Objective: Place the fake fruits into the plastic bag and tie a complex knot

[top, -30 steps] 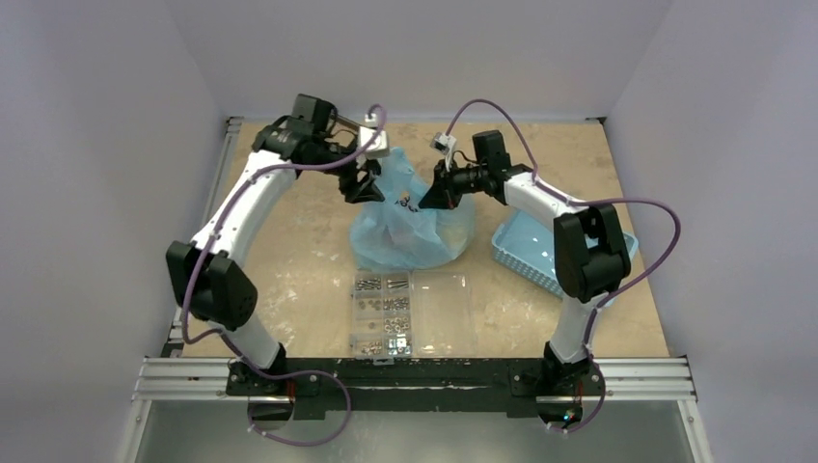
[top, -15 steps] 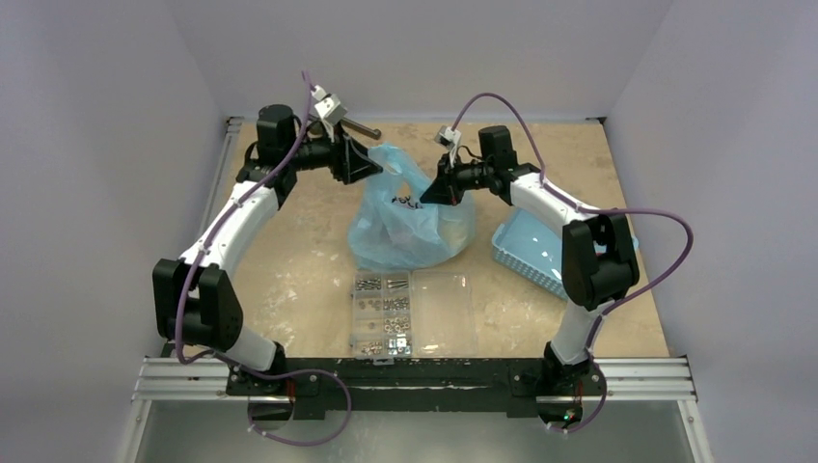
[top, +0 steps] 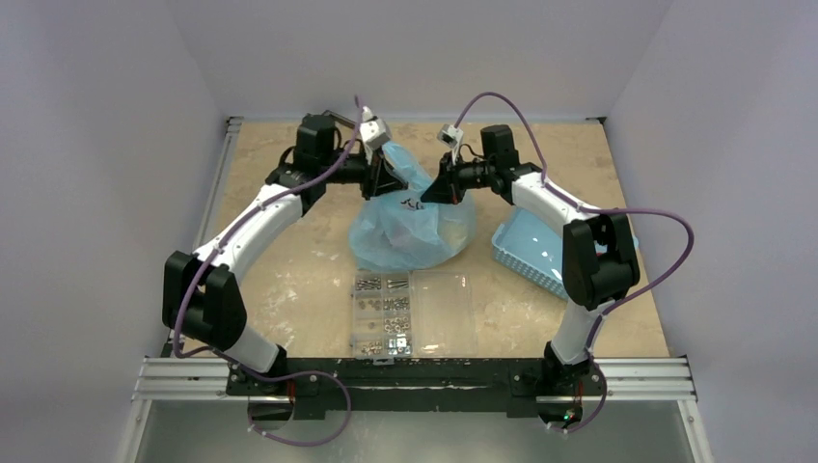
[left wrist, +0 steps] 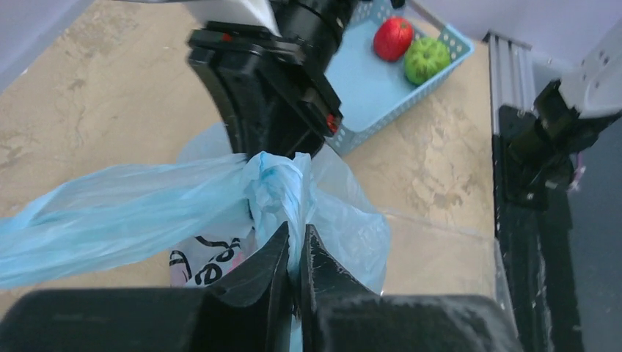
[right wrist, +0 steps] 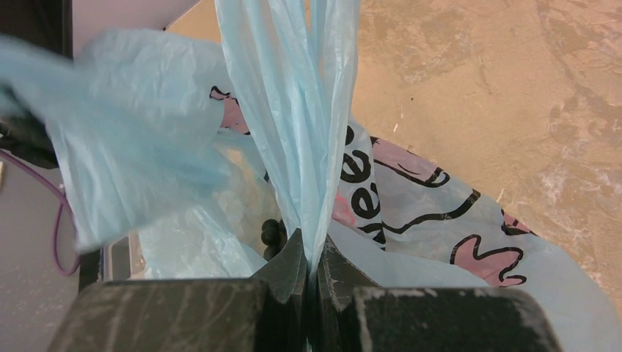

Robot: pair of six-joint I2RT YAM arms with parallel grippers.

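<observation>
Counter (top: pixel 289 241) with the plastic bag (top: pixel 410 231) at its middle. The left hand (left wrist: pixel 293 253) pinches bag plastic just below the knot (left wrist: pixel 275 187), and the right hand (right wrist: pixel 314 268) clamps a handle strip. Step: knot-tying; next, probably opposed pulls to cinch. A red fruit (left wrist: pixel 393 38) and a green fruit (left wrist: pixel 427 60) lie in the basket (left wrist: pixel 367 81).

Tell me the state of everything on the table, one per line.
plastic bag: sitting on the table, top gathered.
knot: bunched, twisted, tightness unclear.
left gripper: fingers shut on the plastic bag.
right gripper: fingers shut on the plastic bag.
basket: upright, holding two fruits.
red fruit: in the basket, unbagged.
green fruit: in the basket, unbagged.
</observation>
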